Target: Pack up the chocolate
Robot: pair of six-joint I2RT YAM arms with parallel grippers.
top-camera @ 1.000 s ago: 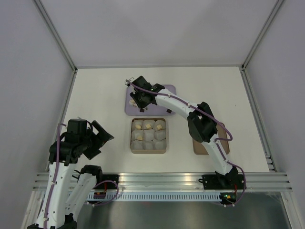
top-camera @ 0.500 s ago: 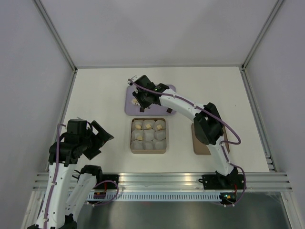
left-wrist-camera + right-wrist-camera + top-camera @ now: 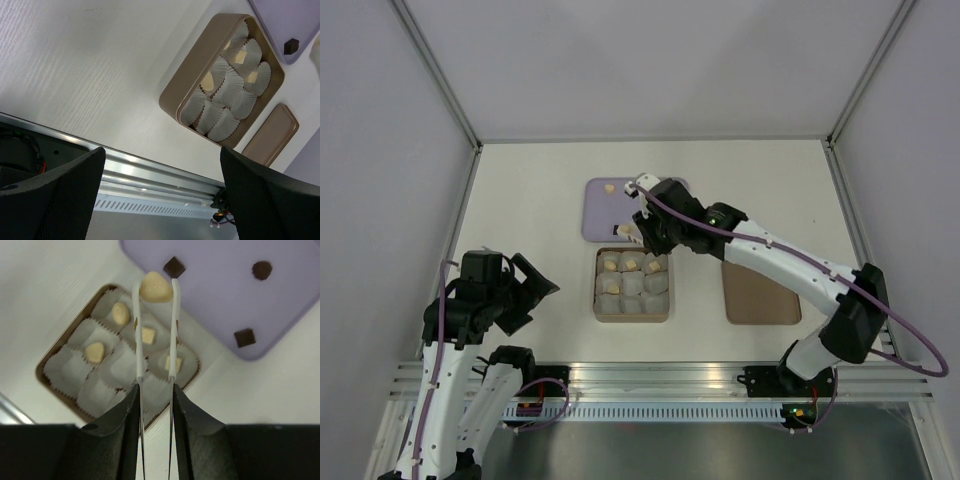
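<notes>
White tabletop (image 3: 520,200), grey walls. Right arm stretches forward; right gripper (image 3: 154,405) jaws clamp tongs (image 3: 137,340) pinching a cream chocolate (image 3: 156,287) between tan box (image 3: 632,317) and lavender tray (image 3: 600,225). Left gripper (image 3: 160,197) near tabletop's left edge, jaws spread wide.

Right wrist view: we lose the tongs' (image 3: 173,330) handles between the right gripper's (image 3: 154,400) dark fingers, which also cover one corner of the box (image 3: 76,326). Left wrist: the purple tray (image 3: 300,20) runs off the edge.

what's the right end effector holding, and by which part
The right end effector clamps the tongs by both arms; their tips pinch a cream chocolate by its sides.
</notes>
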